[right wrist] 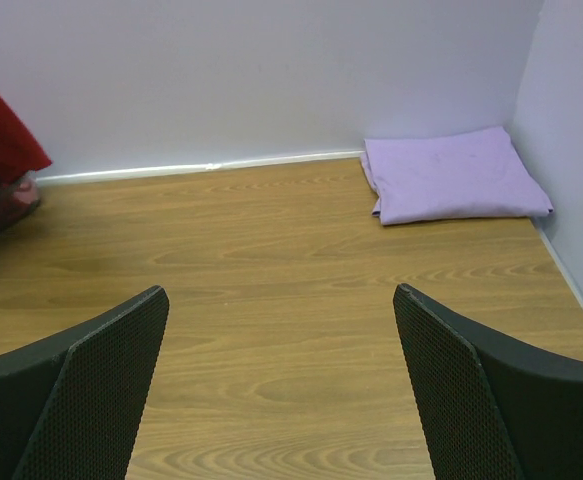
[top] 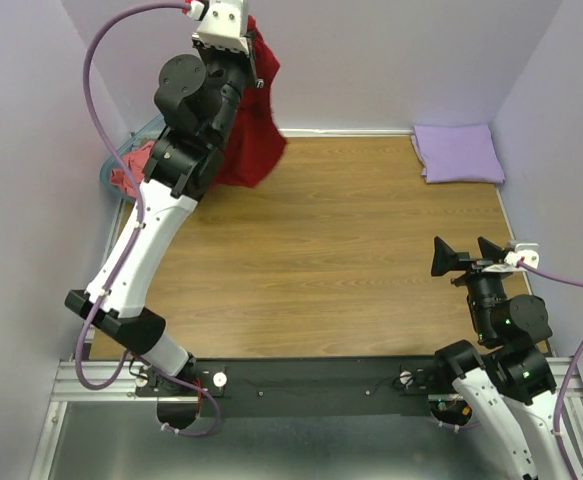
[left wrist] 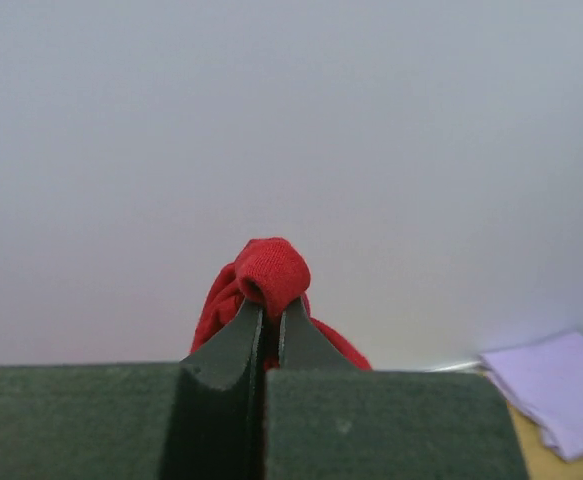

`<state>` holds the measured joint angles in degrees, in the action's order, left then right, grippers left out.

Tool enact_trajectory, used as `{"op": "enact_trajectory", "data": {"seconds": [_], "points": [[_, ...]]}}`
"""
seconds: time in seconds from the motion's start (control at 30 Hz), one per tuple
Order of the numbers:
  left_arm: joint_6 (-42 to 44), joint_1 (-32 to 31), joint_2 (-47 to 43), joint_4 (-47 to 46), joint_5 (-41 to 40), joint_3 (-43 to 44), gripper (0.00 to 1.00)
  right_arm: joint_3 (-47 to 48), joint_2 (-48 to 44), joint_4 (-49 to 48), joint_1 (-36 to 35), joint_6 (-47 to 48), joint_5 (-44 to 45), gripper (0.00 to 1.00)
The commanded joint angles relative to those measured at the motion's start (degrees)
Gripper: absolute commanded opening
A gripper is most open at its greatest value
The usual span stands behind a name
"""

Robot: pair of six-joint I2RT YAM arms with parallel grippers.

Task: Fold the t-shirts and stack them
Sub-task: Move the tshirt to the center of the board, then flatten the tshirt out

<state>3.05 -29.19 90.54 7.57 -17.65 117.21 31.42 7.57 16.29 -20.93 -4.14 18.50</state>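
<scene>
My left gripper (top: 254,58) is raised high at the back left, shut on a bunched fold of the dark red t-shirt (top: 256,130), which hangs down from it above the table. In the left wrist view the two fingers pinch the red cloth (left wrist: 271,265) at the gripper's tip (left wrist: 271,305). A folded lavender t-shirt (top: 458,152) lies in the far right corner, also seen from the right wrist (right wrist: 451,172). A salmon-pink t-shirt (top: 129,180) sits crumpled in the basket. My right gripper (top: 468,255) hovers open over the table's right side, empty (right wrist: 281,292).
A translucent teal basket (top: 111,165) stands at the table's far left edge, partly behind the left arm. Lavender walls close in the wooden table (top: 351,260) at the back and both sides.
</scene>
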Motion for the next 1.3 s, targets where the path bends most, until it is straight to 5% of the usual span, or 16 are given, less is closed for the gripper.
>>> {"op": "enact_trajectory", "data": {"seconds": [0.0,0.33,0.53,0.77,1.0,1.27], "points": [[3.7,-1.8,-5.9,-5.2,8.8,-0.6,0.0,0.1,-0.6,-0.6,-0.1,0.6,-0.7,1.0],[0.2,-2.0,-19.1,-5.3,17.1,-14.0,0.0,0.4,0.0,-0.5,-0.1,0.5,-1.4,1.0],[-2.3,-2.1,-22.0,-5.7,15.8,-30.2,0.0,4.9,8.1,0.1,-0.1,-1.9,-9.5,1.0],[-6.7,-1.7,-20.2,-10.1,8.7,-51.5,0.0,13.9,34.6,4.4,0.0,-7.5,-29.1,1.0],[-8.8,0.1,-11.7,-14.4,3.5,-58.0,0.0,19.6,59.8,4.7,-0.3,-7.6,-45.5,1.0],[-13.1,5.7,-8.0,-12.4,5.5,-56.1,0.0,23.1,77.7,1.9,-10.9,-6.7,-42.1,1.0]]}}
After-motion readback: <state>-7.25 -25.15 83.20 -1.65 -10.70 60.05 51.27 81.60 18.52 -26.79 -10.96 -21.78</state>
